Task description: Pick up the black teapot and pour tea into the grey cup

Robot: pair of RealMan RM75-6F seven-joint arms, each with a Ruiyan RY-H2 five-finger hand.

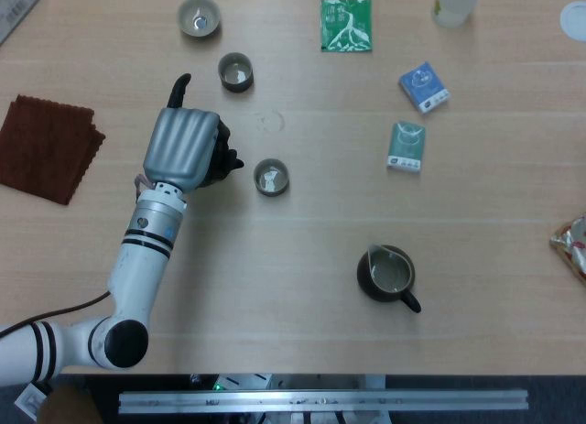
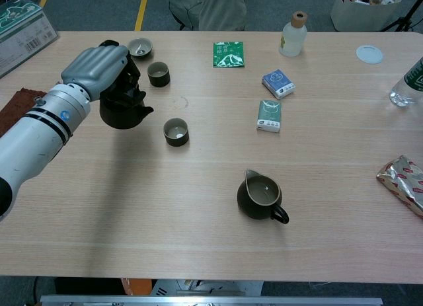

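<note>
Table [image 2: 198,240]: we are seeing pale wood.
Left hand [image 1: 183,149]: gripping the black teapot [image 2: 124,111].
Spout: pointing toward the grey cup [image 1: 272,178].

The head view looks almost straight down on the table [image 1: 275,259], its near edge running along the bottom of the frame. The chest view sits lower and looks obliquely across the table [image 2: 198,240] toward its far edge, taking in the floor beyond. Both views stand at a similar distance. They share most of the tabletop; the chest view reaches further toward the right edge.
</note>
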